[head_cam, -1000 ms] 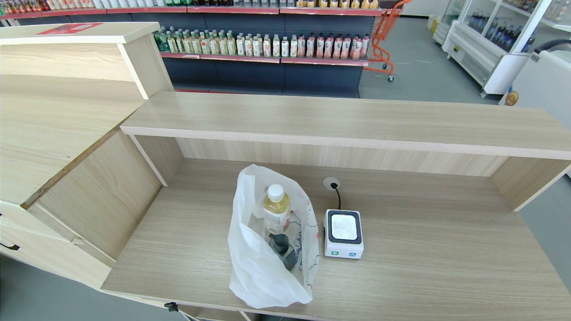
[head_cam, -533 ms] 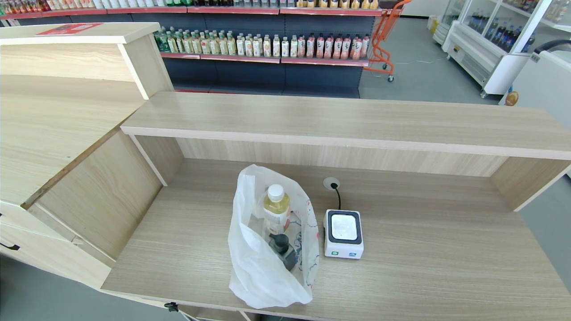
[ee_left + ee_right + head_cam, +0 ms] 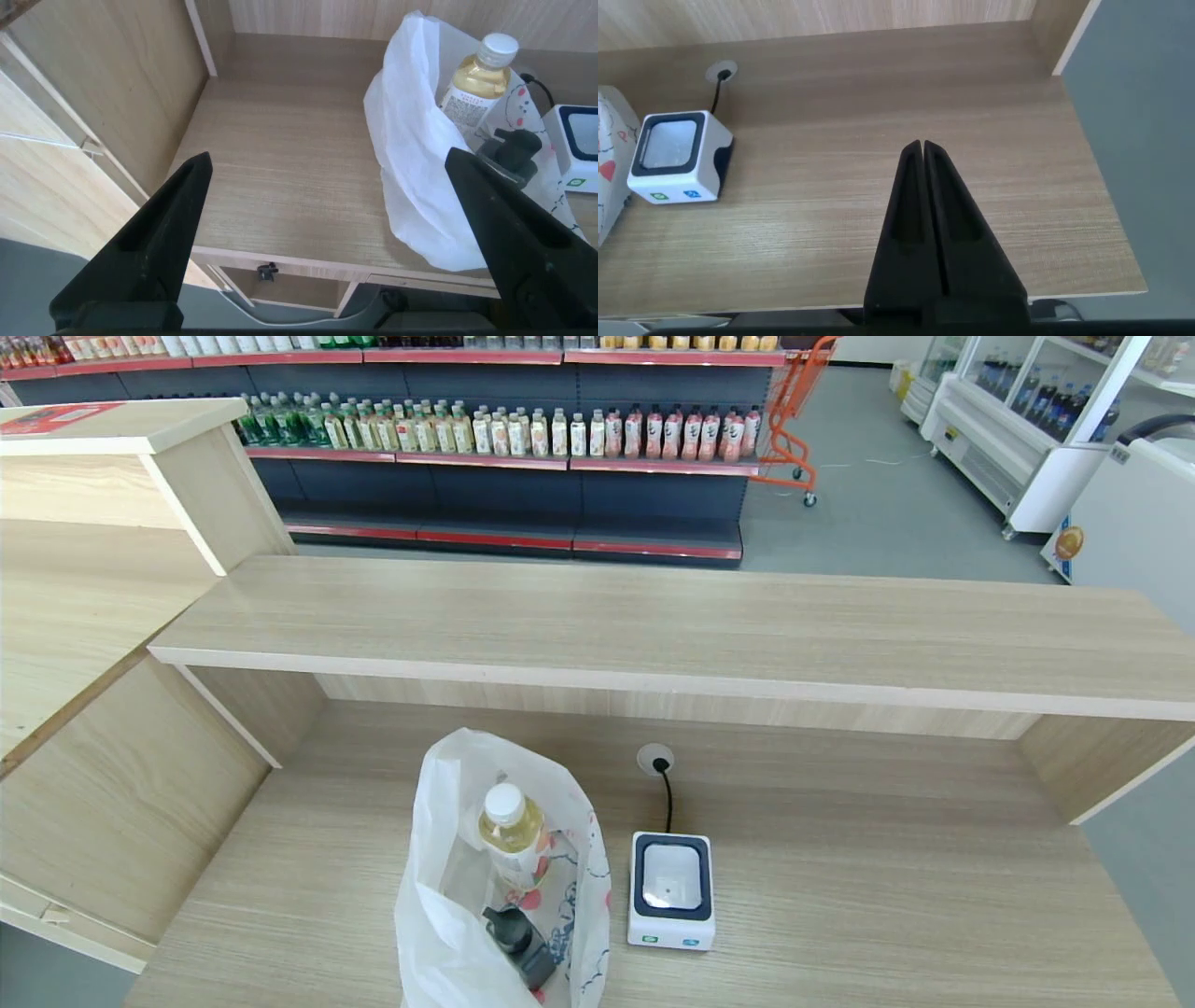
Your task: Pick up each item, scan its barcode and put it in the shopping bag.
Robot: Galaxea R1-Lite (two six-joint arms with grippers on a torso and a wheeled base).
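A white plastic shopping bag (image 3: 439, 933) stands open on the wooden counter (image 3: 887, 896). Inside it are a bottle of yellow drink with a white cap (image 3: 509, 821) and a dark item (image 3: 518, 943) lower down. A white barcode scanner (image 3: 672, 889) with a dark-framed window sits just right of the bag, its cable running to a hole in the counter. My left gripper (image 3: 327, 177) is open, held back from the counter's near left edge, with the bag (image 3: 411, 159) and bottle (image 3: 476, 79) beyond it. My right gripper (image 3: 922, 149) is shut with nothing in it, above the counter's right part, right of the scanner (image 3: 677, 157).
A raised wooden ledge (image 3: 653, 625) runs along the counter's back, with side panels at left (image 3: 121, 803) and right (image 3: 1102, 756). Store shelves of bottles (image 3: 523, 429), an orange cart (image 3: 794, 401) and fridges (image 3: 1027, 420) stand across the aisle.
The head view has shifted: the counter, bag and scanner now sit lower and more to the left in the picture. The bag, bottle and scanner themselves have not moved.
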